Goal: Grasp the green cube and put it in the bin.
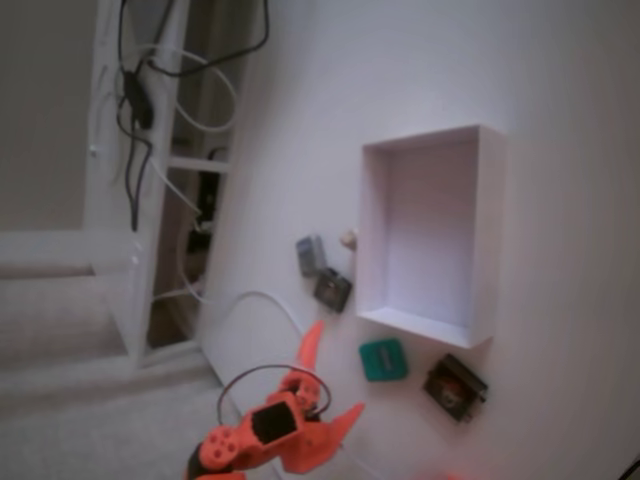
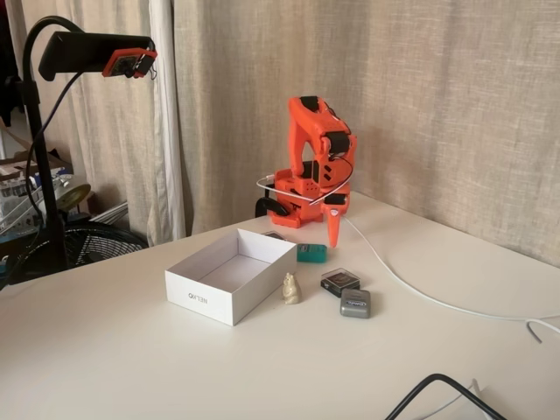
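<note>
The green cube (image 1: pixel 383 359) (image 2: pixel 311 253) lies on the white table just outside a corner of the bin (image 1: pixel 372 230) (image 2: pixel 206 297), a white open-topped box with nothing inside. My orange gripper (image 1: pixel 340 366) (image 2: pixel 332 234) stands open, its jaws spread wide and nothing between them. In a fixed view the cube sits a short way to the right of the fingertips (image 1: pixel 318 327). In the other fixed view one finger (image 2: pixel 335 229) points down just behind and to the right of the cube, not touching it.
Two dark blocks (image 1: pixel 455 387) (image 1: pixel 332 290), a grey block (image 1: pixel 311 254) (image 2: pixel 355 303) and a small beige figurine (image 1: pixel 348 239) (image 2: pixel 290 289) lie around the bin. A white cable (image 2: pixel 411 284) crosses the table from the arm's base. A camera stand (image 2: pixel 39 175) rises at the left.
</note>
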Motion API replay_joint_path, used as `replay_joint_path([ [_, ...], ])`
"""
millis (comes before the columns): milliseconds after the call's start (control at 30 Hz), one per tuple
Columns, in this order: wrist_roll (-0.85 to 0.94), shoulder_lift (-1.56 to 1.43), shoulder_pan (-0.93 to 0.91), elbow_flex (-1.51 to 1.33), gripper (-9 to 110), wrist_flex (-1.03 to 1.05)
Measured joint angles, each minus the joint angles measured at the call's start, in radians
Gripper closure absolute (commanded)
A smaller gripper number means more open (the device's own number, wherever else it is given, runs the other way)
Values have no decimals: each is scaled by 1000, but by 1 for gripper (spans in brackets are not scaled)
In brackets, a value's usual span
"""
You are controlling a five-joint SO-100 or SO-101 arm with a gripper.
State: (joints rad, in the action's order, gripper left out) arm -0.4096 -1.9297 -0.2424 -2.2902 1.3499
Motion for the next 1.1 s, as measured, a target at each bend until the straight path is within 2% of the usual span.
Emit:
replay_joint_path([
  [467,46,101,-181,-14,45,-78],
  [800,51,127,-216,-32,46,-95],
  [867,71,127,-209,-32,52,-109],
  [933,78,127,-210,-32,55,-100],
  [1100,97,127,-221,-26,72,-92],
])
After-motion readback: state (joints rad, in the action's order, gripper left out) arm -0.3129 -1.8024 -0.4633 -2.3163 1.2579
